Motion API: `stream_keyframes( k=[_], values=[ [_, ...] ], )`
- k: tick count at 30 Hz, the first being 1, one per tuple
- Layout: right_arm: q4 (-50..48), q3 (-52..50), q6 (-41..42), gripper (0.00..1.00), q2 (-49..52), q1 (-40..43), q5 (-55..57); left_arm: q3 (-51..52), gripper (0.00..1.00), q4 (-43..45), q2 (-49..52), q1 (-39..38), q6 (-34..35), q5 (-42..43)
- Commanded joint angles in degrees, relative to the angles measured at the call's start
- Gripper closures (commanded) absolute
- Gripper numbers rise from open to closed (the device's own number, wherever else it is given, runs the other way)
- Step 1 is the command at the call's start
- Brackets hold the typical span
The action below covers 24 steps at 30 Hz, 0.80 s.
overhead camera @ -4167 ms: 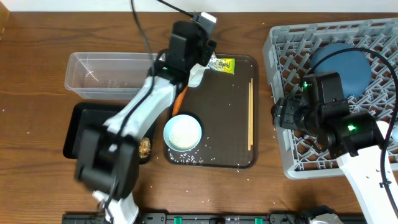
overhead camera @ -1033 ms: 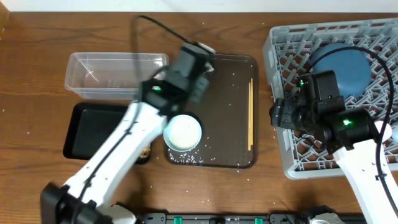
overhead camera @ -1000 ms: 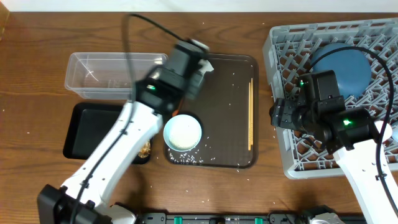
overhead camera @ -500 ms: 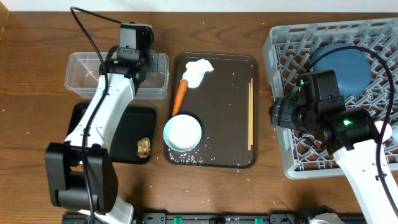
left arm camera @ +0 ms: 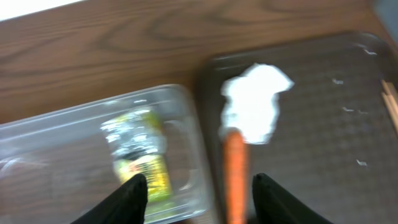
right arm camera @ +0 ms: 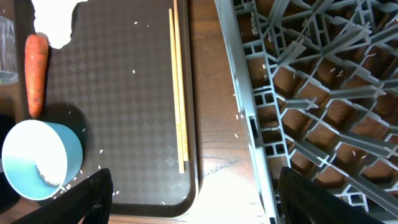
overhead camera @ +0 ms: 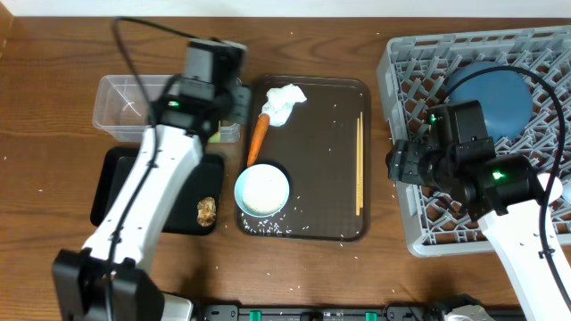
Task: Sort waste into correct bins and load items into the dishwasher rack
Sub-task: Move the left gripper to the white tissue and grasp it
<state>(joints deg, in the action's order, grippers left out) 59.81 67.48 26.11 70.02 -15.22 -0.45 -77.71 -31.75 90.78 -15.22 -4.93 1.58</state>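
Jaws are gaping empty on left gripper (left arm camera: pixel 202 202) and right gripper (right arm camera: pixel 199 202); wrapper (left arm camera: pixel 140 162) is lying in the clear tub (left arm camera: pixel 62 162); tissue (left arm camera: pixel 252 109) is touching the carrot (left arm camera: pixel 234 168), likely risking both getting pinched together and mis-sorted.

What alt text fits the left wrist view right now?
A yellow-green snack wrapper lies inside the clear tub at left. Right of it, on the dark brown tray, a crumpled white tissue touches the top end of an orange carrot. The open left tool shows at the bottom edge.
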Motion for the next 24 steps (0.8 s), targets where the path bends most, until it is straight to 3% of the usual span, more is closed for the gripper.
stream_keyframes(
  k=[1, 9, 14, 24],
  values=[
    [0.22, 0.24, 0.00, 0.21, 0.17, -0.72, 0.00, 1.05, 0.41, 1.16, 4.46, -3.96, -2.47, 2.27],
    [0.42, 0.24, 1.31, 0.21, 0.17, -0.72, -1.55, 1.05, 0.28, 13.55, 17.20, -7.74, -7.13, 2.27],
    [0.50, 0.24, 1.29, 0.20, 0.17, -0.72, -1.53, 1.05, 0.28, 21.22, 24.28, -7.56, -7.48, 1.44],
    [0.92, 0.24, 1.27, 0.20, 0.17, -0.72, -1.51, 1.05, 0.28, 25.97, 30.69, -7.74, -7.50, 1.44]
  ],
)
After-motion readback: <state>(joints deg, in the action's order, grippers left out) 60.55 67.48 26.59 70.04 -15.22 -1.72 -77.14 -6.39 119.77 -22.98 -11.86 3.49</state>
